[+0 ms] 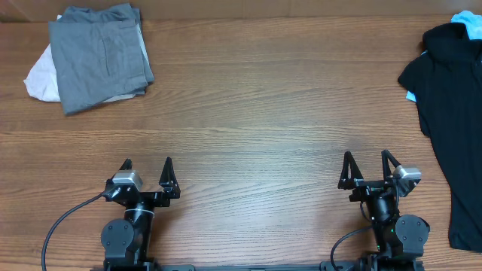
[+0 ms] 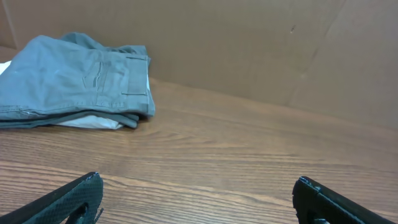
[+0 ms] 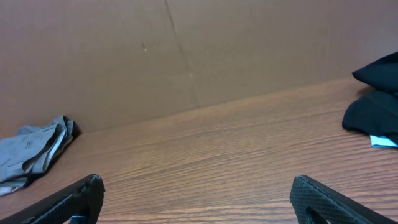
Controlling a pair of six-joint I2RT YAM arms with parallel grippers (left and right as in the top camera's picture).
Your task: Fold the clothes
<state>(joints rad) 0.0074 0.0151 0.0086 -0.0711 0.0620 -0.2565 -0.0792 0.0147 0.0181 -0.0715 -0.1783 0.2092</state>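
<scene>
Clothes (image 1: 459,150) lie apart on the brown wooden table (image 1: 256,113) — a loose black short-sleeved shirt (image 1: 448,90) at the right edge, likely awaiting folding, a folded grey garment (image 1: 102,56) far left, likely finished — so your left gripper (image 1: 147,162) and right gripper (image 1: 367,155) stand wide open, empty.

Smooth, faintly sheened wood grain across the long brown tabletop (image 1: 248,98), and dull, matt cardboard, creased in places, for the flat brown wall (image 2: 249,43). Soft woven cloth with stitched seams and pocket in the folded grey garment (image 1: 98,56), limp thinner fabric in the crumpled white fabric piece (image 1: 38,79), deep matt, light-swallowing knit in the large black short-sleeved shirt (image 1: 452,105), and a smooth finish on the scrap of light blue cloth (image 1: 471,26). Matt black, finely textured fingers, probably plastic, on the left gripper (image 1: 147,161) and right gripper (image 1: 367,153), plus a smooth, rubbery-looking black cable (image 1: 64,218).
</scene>
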